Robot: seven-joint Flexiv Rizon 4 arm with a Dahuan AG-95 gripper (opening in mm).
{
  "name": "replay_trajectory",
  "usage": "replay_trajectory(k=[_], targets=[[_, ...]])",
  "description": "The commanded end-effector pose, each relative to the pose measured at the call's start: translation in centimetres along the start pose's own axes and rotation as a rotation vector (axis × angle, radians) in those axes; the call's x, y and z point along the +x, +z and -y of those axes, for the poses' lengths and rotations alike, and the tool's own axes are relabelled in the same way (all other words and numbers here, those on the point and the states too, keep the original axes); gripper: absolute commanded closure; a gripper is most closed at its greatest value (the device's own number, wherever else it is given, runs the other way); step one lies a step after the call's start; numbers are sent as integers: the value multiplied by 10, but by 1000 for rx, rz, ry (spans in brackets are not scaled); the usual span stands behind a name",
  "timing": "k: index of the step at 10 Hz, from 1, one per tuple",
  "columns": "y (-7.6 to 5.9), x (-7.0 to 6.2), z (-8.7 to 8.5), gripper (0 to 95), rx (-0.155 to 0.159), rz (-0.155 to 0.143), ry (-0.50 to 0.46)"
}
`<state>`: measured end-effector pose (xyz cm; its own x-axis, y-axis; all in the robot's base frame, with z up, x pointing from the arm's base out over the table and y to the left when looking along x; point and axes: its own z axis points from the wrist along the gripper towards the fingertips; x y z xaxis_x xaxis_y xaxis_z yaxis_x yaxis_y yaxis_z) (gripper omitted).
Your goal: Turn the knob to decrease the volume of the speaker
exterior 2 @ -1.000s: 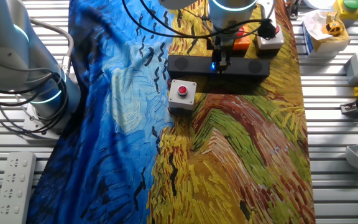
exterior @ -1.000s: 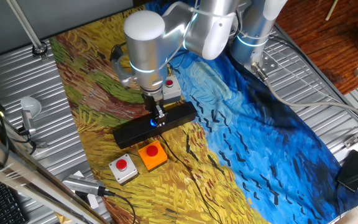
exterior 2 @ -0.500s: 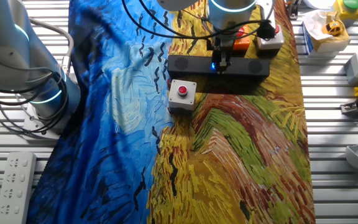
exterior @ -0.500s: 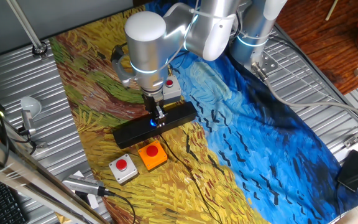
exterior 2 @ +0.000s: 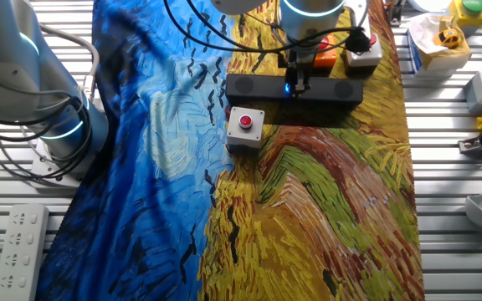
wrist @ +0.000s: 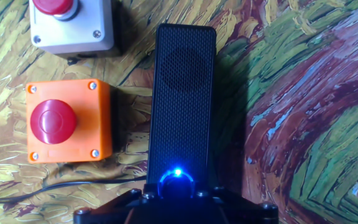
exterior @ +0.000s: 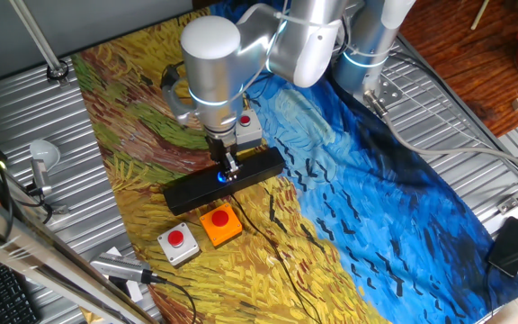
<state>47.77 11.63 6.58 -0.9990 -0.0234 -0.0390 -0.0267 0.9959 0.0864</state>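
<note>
In the hand view the fingers (wrist: 178, 198) sat right over the round knob (wrist: 176, 182), ringed in glowing blue; whether they gripped it could not be told. The knob sat midway along the speaker (wrist: 180, 99), a slim black bar with a fine mesh face, running straight away from the camera. Beside it lay a square orange button box (wrist: 68, 120), a grey one (wrist: 72, 25) beyond, all on the painted cloth surface (wrist: 303, 93).

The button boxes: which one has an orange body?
The orange button box, beside the speaker and next to a grey box. The other grey box sits behind the speaker.
</note>
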Motion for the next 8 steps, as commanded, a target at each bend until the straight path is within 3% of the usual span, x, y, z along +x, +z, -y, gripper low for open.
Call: replay_trajectory(k=[1,4,8], targets=[[1,0,0,950,0,8,-20],[1,0,0,950,-1,13,-145],[0,0,0,950,3,6,-421]])
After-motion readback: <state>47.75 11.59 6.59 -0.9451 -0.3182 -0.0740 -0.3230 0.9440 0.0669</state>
